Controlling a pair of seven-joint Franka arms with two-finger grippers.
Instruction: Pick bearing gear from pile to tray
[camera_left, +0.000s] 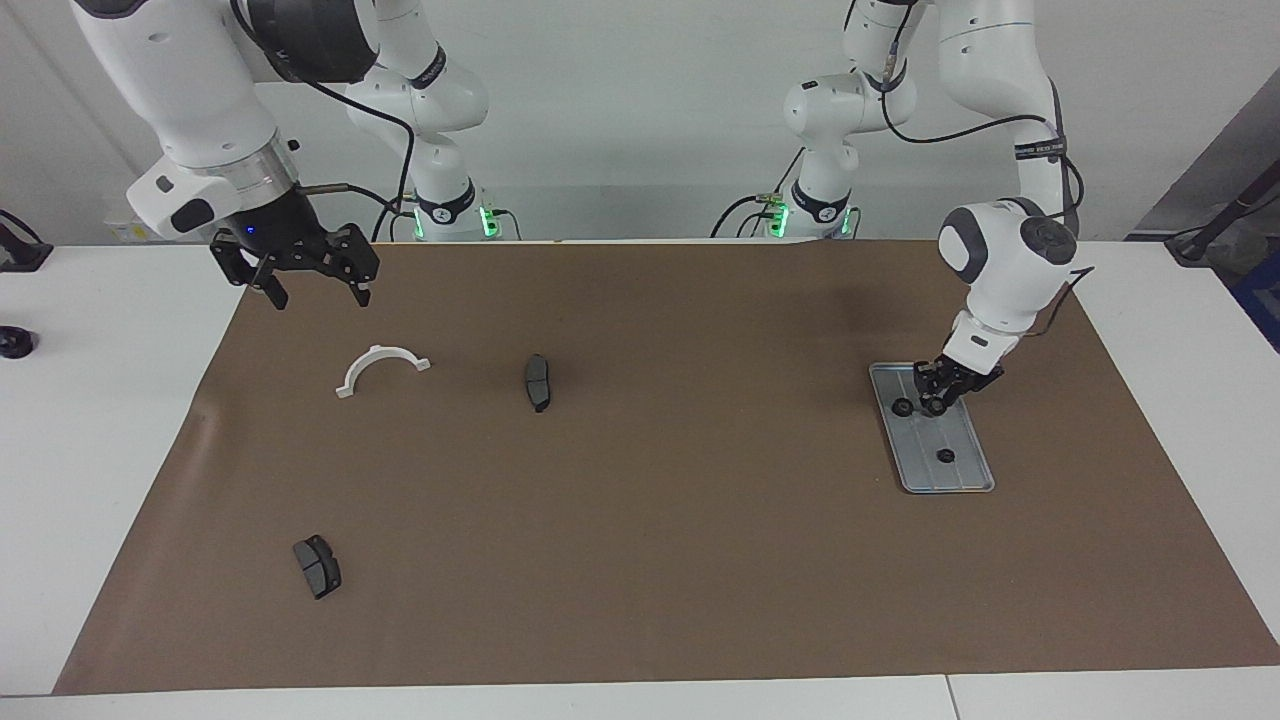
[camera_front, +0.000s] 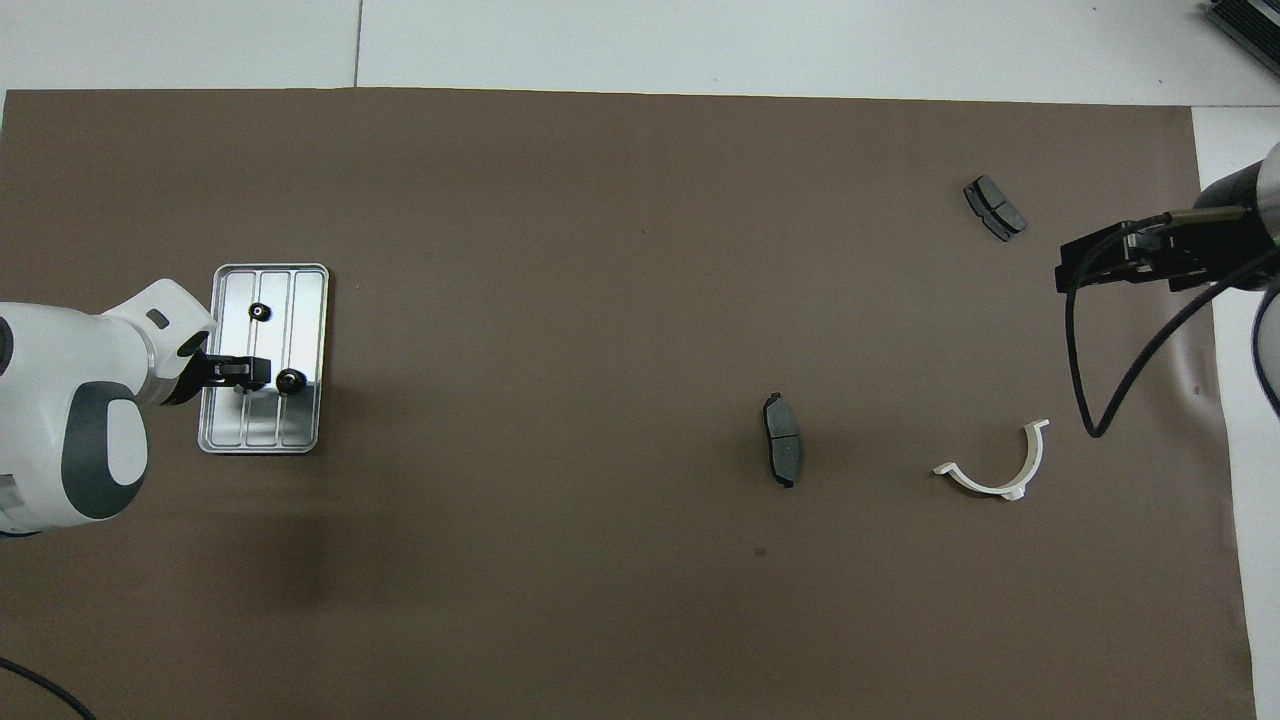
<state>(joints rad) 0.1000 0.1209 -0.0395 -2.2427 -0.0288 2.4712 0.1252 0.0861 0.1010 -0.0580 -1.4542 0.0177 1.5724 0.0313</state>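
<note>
The silver ridged tray (camera_left: 962, 478) lies on the brown mat at the left arm's end. Two small black bearing gears rest in it, one (camera_left: 902, 406) nearer the robots and one (camera_left: 945, 456) farther. My left gripper (camera_left: 936, 398) is down low over the tray beside the nearer gear, with a small dark round part right at its tip. What shows of the pile is a white half-ring bracket (camera_left: 383, 368) and two dark brake pads (camera_left: 538, 382) (camera_left: 317, 566). My right gripper (camera_left: 320, 297) hangs open and empty over the mat's edge by the bracket.
The brown mat (camera_left: 660, 560) covers most of the white table. A small black object (camera_left: 14, 343) sits on the bare table at the right arm's end. Cables trail from both arms' wrists.
</note>
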